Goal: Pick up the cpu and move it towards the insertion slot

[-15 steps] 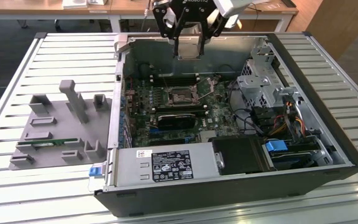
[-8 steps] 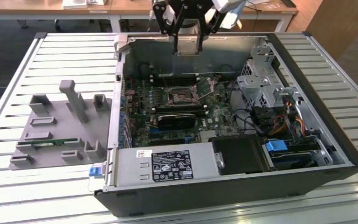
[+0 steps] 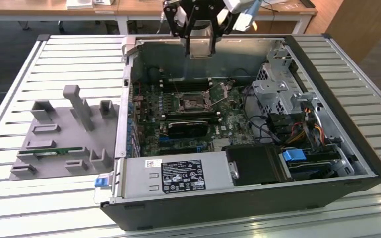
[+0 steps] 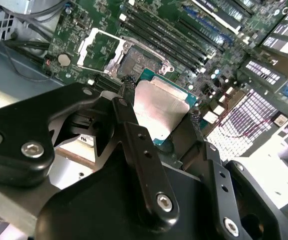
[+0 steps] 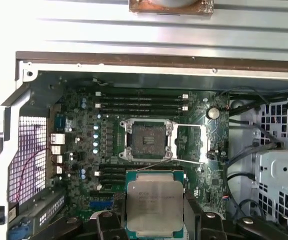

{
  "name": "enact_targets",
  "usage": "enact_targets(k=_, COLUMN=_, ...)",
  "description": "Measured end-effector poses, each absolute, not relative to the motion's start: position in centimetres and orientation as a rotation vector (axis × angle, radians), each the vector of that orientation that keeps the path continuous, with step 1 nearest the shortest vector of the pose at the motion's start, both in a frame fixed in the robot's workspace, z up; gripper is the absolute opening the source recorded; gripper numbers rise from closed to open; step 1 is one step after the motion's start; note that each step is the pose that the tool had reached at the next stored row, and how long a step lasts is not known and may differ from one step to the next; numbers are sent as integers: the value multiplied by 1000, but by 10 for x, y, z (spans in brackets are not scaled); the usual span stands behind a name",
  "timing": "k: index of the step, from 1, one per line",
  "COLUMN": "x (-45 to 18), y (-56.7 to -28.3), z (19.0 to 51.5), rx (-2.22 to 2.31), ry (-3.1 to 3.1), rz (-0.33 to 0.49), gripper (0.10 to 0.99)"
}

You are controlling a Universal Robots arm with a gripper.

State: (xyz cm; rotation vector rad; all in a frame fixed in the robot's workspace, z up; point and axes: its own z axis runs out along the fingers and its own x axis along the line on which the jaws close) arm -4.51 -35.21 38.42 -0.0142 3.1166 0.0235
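Gripper (image 5: 155, 220) pinches cpu (image 5: 155, 202) by opposite edges, still well above slot (image 5: 148, 140); light, stiff, fragile underside.

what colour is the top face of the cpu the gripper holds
Silvery-grey metal with a green rim on the small flat square cpu, clearest in the first wrist view.

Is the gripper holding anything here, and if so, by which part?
Yes: the gripper holds the cpu by two opposite edges, its silvery face showing in both wrist views, well above the motherboard and the open insertion slot.
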Motion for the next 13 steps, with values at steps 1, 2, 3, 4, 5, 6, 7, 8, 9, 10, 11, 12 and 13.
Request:
enact_targets(k=1, x=-45, y=-349, z=384, rx=-14, ry=3117, rz=23, gripper=541)
enact_targets(k=2, x=-45, y=-347, z=384, rx=-14, ry=3117, rz=23, gripper=541)
enact_targets(k=3, x=-45, y=-345, z=383, rx=-14, ry=3117, rz=23, gripper=541)
enact_targets(k=4, x=-45, y=-343, z=383, rx=-14, ry=3117, rz=23, gripper=541)
enact_targets(k=5, x=-45, y=-341, z=383, rx=-14, ry=3117, rz=23, gripper=541)
enact_targets(k=6, x=-45, y=-338, z=382, rx=-14, ry=3117, rz=23, gripper=541)
enact_targets(k=7, x=-44, y=-337, z=381, rx=-14, ry=3117, rz=23, gripper=541)
enact_targets(k=8, x=-44, y=-335, z=381, rx=-14, ry=3117, rz=23, gripper=541)
enact_targets(k=9, x=-43, y=-334, z=380, rx=-14, ry=3117, rz=23, gripper=541)
enact_targets(k=10, x=-42, y=-332, z=379, rx=-14, ry=3117, rz=23, gripper=541)
enact_targets(k=11, x=-42, y=-331, z=379, rx=-14, ry=3117, rz=23, gripper=541)
enact_targets(k=12, x=-41, y=-330, z=378, rx=-14, ry=3117, rz=23, gripper=541)
enact_targets(k=13, x=-40, y=-327, z=377, rx=-14, ry=3117, rz=23, gripper=541)
